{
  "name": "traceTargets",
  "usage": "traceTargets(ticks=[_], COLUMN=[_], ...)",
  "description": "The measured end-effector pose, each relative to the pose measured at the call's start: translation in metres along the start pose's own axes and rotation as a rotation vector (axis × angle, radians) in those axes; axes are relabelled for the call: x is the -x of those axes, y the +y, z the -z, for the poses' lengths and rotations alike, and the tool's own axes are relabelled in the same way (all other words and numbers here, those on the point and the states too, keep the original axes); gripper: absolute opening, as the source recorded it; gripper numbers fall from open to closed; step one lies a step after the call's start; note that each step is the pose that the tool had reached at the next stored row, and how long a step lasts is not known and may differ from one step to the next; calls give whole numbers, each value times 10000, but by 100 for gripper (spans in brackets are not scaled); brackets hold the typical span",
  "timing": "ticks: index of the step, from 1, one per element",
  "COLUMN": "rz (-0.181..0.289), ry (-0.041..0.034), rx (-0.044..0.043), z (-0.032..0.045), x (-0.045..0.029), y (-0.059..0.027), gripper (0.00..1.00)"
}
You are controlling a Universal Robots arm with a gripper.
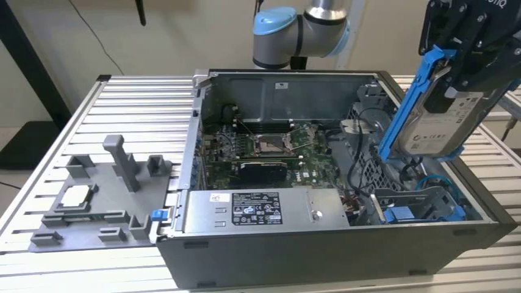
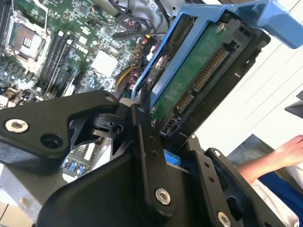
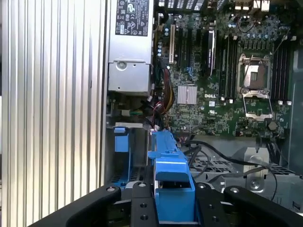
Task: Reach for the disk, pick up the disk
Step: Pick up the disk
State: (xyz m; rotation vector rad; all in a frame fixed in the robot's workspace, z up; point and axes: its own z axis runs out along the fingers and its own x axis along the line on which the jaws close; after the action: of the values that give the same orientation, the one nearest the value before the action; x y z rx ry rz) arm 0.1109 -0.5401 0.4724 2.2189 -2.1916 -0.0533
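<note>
Clamped jaws of the gripper (image 1: 456, 79) hold the disk (image 1: 427, 125) tilted above the open computer case (image 1: 326, 183), clear of its bay — a firm, steady squeeze on the blue bracket (image 3: 170, 179) seems wise — no swinging into cables (image 3: 213, 151).

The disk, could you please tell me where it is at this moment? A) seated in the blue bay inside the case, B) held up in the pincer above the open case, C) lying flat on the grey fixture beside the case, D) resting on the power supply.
B: in the exterior view the disk, in its blue bracket, hangs tilted from the pincer above the open computer case, clear of the drive bay below.
</note>
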Motion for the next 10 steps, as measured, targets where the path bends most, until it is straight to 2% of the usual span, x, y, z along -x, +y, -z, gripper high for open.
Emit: traceTargets(ticks=[4,10], rz=[0,-1], ry=[1,-1], rx=[33,67], z=[-38,-112], x=[-127,-271], y=[-31,-46], gripper=[0,0])
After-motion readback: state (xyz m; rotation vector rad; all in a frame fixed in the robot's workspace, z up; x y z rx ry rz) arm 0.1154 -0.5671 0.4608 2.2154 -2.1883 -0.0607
